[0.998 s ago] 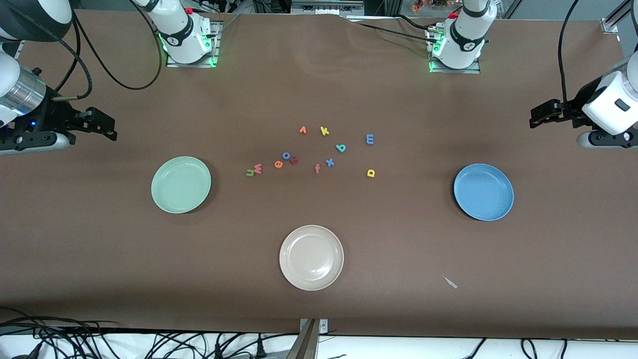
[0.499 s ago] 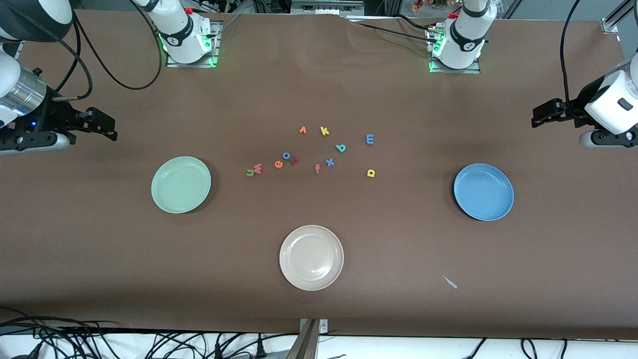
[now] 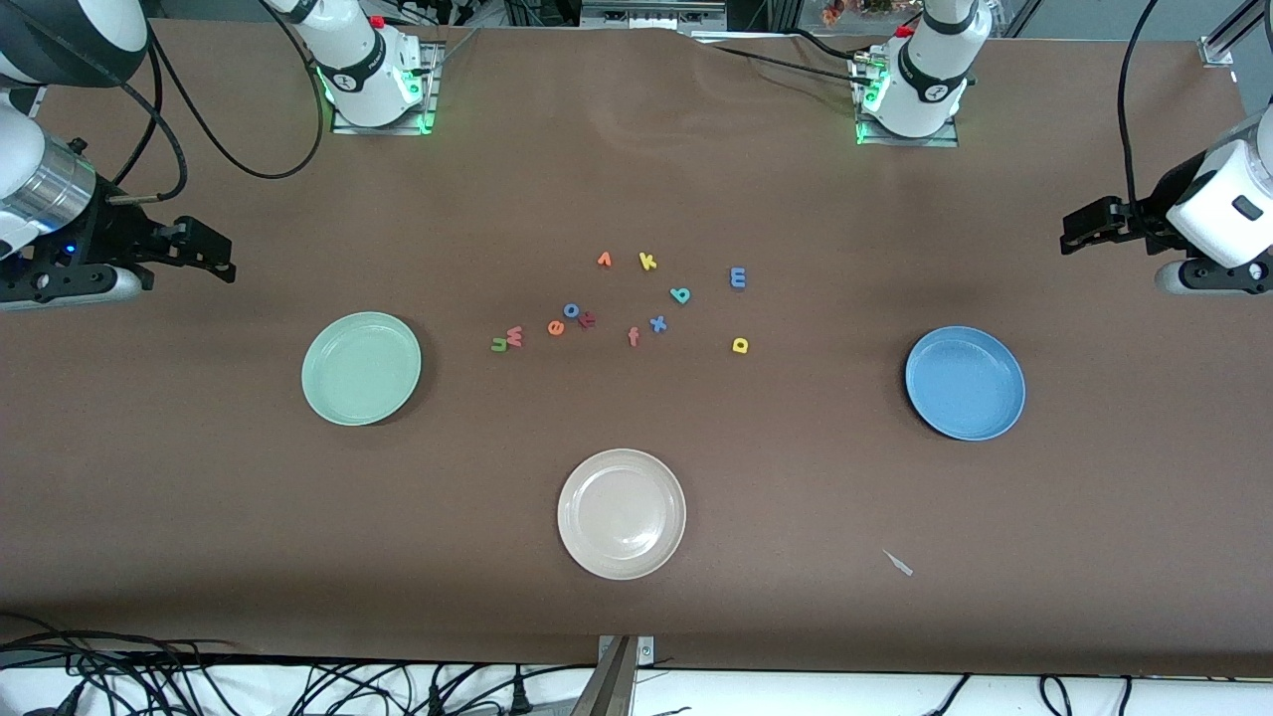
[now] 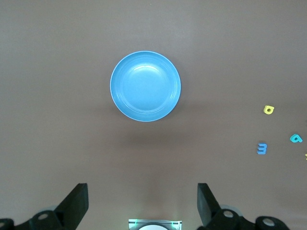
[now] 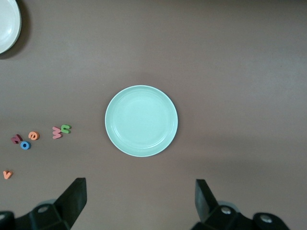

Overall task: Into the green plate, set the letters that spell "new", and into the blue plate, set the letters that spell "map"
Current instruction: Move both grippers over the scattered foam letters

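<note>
In the middle of the table lie the green n, red-pink w and orange e, close together. The blue m, teal a and yellow p lie toward the left arm's end. The green plate and the blue plate hold nothing. My left gripper hangs open over the table at its own end, with the blue plate in its wrist view. My right gripper hangs open at its own end, and its wrist view shows the green plate.
A beige plate sits nearer the front camera than the letters. Other letters lie among them: blue o, salmon f, blue x, yellow k, orange v. A small scrap lies near the front edge.
The left gripper has not moved. The letters and plates have not moved.
</note>
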Motion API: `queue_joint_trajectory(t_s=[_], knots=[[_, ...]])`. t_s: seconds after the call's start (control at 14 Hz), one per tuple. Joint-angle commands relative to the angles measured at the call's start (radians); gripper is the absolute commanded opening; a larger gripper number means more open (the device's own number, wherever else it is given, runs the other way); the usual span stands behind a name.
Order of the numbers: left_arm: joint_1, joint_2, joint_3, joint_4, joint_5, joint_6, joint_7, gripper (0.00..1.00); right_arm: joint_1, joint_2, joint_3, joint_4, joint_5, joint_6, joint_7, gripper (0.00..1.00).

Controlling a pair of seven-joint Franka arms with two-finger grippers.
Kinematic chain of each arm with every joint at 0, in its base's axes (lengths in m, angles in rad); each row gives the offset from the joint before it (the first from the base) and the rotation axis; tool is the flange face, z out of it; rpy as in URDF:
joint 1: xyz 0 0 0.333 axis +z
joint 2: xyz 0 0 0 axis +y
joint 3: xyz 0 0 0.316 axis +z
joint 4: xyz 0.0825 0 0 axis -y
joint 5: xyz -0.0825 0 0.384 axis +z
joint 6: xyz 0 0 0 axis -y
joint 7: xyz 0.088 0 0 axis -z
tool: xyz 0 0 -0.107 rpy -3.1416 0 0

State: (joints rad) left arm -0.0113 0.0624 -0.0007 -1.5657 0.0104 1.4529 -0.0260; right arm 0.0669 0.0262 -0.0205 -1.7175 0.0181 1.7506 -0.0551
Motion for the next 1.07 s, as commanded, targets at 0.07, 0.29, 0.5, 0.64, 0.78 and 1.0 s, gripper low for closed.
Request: queue_joint_trajectory(t_s=[0.07,0.29,0.5,0.64,0.78,1.0], knots=[[-0.015,-0.001,-0.008,0.018,0.017,-0.016,0.018,1.0,-0.004,-0.043,0.007,-0.019,0.008,0.001,0.014,1.0],[-0.045,0.088,-0.042,0.018,0.013,-0.005,0.009,1.0,-0.006,-0.06,0.004,-0.019,0.006,0.001,0.014,1.0],[-0.065,0.153,-0.077,0.018,-0.111,0.0,-0.008,1.0,-0.006,-0.063,0.002,-0.02,0.008,0.001,0.004,1.0],[-0.129,0.197,-0.11,0.012,-0.139,0.065,-0.049,1.0,-0.004,-0.029,0.002,-0.031,0.048,0.012,0.015,1.0],[-0.212,0.247,-0.113,-0.005,-0.139,0.159,-0.095,1.0,-0.004,-0.002,0.002,-0.033,0.055,0.029,0.018,1.0],[-0.31,0.278,-0.111,-0.075,-0.132,0.31,-0.149,1.0,-0.001,0.043,0.01,-0.033,0.062,0.075,0.09,1.0]])
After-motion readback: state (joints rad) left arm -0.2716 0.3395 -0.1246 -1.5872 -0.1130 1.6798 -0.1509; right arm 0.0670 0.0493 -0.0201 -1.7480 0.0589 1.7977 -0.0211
